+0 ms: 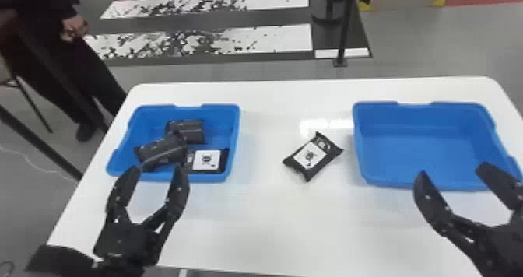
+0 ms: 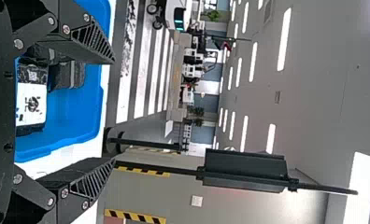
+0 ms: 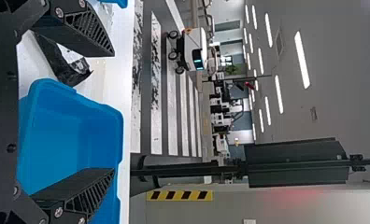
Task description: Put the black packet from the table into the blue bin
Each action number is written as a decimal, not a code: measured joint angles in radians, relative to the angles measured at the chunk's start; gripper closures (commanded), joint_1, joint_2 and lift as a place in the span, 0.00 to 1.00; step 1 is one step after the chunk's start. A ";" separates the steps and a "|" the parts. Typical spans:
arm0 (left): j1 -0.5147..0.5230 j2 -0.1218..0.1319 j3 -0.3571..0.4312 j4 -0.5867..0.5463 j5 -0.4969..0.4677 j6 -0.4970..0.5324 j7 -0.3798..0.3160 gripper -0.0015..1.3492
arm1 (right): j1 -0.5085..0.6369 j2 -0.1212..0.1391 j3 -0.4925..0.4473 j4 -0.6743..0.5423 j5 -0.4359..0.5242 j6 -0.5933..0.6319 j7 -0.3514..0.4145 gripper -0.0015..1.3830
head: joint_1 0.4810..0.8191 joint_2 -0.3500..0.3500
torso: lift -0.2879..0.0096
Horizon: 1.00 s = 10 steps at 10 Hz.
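Between two blue bins, the black packet [image 1: 313, 155] with a white label lies flat on the white table [image 1: 272, 218]; the right wrist view shows part of the packet [image 3: 64, 60] too. The right blue bin [image 1: 420, 140] has nothing in it. Several black packets [image 1: 161, 149] lie in the left blue bin [image 1: 233, 140]. My left gripper [image 1: 159, 175] is open at the left bin's near edge, and its fingers stand apart in the left wrist view, left gripper [image 2: 114, 111]. My right gripper [image 1: 451, 171], open and holding nothing, is by the right bin's near side; right wrist view, right gripper [image 3: 114, 112].
The table's far edge [image 1: 295, 81] runs behind both bins. Beyond it a black post [image 1: 344, 27] stands on the floor. A person stands at the far left, past the table's corner.
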 measured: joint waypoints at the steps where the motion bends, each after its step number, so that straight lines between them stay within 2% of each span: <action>1: 0.000 0.000 0.000 0.000 0.000 0.000 0.000 0.23 | 0.000 0.000 0.000 0.001 -0.001 0.000 0.000 0.10 | 0.63 0.68 | 0.60; 7: -0.007 0.000 -0.005 0.000 -0.012 -0.007 -0.005 0.23 | 0.002 0.000 0.000 -0.004 0.002 0.000 0.000 0.10 | 0.63 0.68 | 0.60; 10: -0.066 0.012 -0.030 0.017 -0.061 0.067 -0.038 0.24 | 0.003 0.000 -0.001 -0.003 0.000 0.003 0.000 0.10 | 0.63 0.61 | 0.60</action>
